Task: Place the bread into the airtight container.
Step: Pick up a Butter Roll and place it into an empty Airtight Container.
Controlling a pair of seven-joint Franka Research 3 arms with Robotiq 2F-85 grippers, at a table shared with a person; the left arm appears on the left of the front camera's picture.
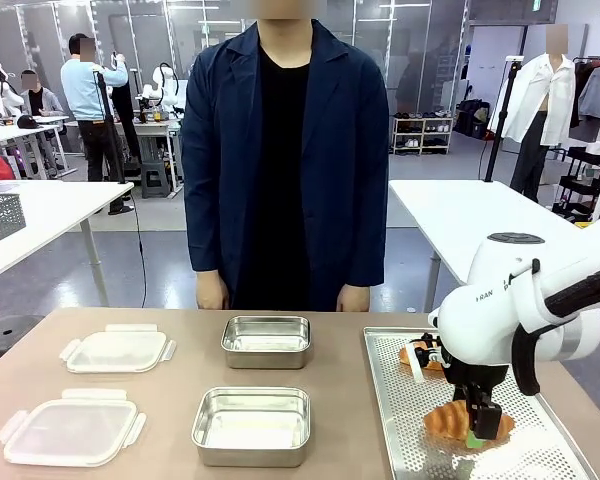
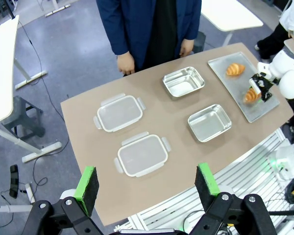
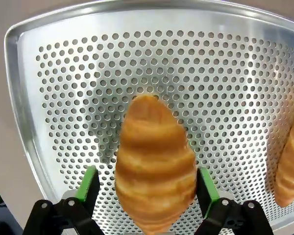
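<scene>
A croissant, the bread (image 3: 154, 181), lies on a perforated metal tray (image 3: 63, 88) at the table's right. My right gripper (image 3: 148, 188) is lowered over it, open, one green pad on each side and a small gap still showing at the left pad (image 3: 90, 186). From the front the same gripper (image 1: 480, 430) covers part of that croissant (image 1: 445, 420). Two open steel airtight containers (image 1: 266, 341) (image 1: 251, 425) stand empty mid-table. My left gripper (image 2: 147, 188) hangs open high above the table with nothing between its fingers.
A second croissant (image 1: 418, 354) lies farther back on the tray (image 1: 395, 400). Two clear plastic lids (image 1: 117, 351) (image 1: 70, 430) rest at the table's left. A person in a dark coat (image 1: 280, 150) stands at the far edge, hands down.
</scene>
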